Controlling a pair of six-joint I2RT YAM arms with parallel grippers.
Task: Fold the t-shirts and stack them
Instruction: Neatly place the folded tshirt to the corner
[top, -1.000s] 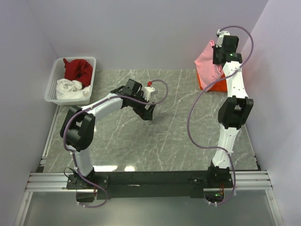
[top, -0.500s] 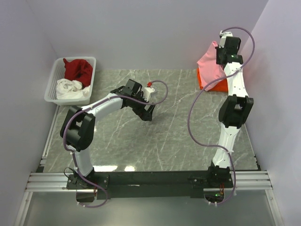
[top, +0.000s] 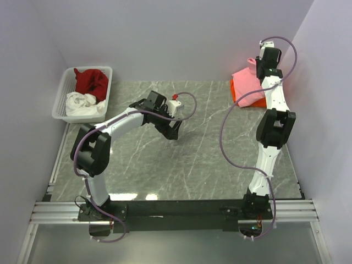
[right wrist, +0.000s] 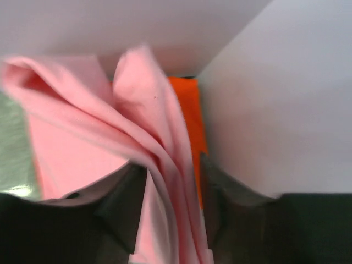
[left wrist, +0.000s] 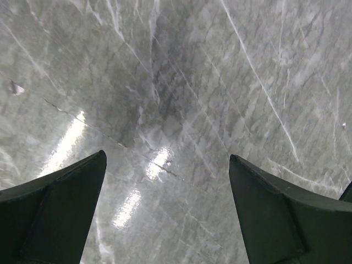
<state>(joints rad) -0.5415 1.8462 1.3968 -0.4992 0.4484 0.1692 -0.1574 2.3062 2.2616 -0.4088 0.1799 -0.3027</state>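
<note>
Grey marble-pattern table, glossy with glare patches, boxed in by plain white walls on three sides.

Far left corner: white lattice basket, with a dark red t-shirt bunched at the back and a white t-shirt crumpled in front of it.

Centre-left: left gripper hangs over bare table, jaws wide apart, nothing between them.

Far right corner: pink t-shirt partly on top of the orange t-shirt, which lies flat on the table. The right gripper is above them. Its fingers stand either side of a pink fold, and the wrist view is too blurred to tell whether they pinch it or sit loose.

Versus a second ago: the pink t-shirt hung high from the right gripper, draped against the wall; now its lower part lies on the orange one, while a fold still rises to the gripper. The right arm has moved deeper into the corner. Left arm and basket are unchanged.
</note>
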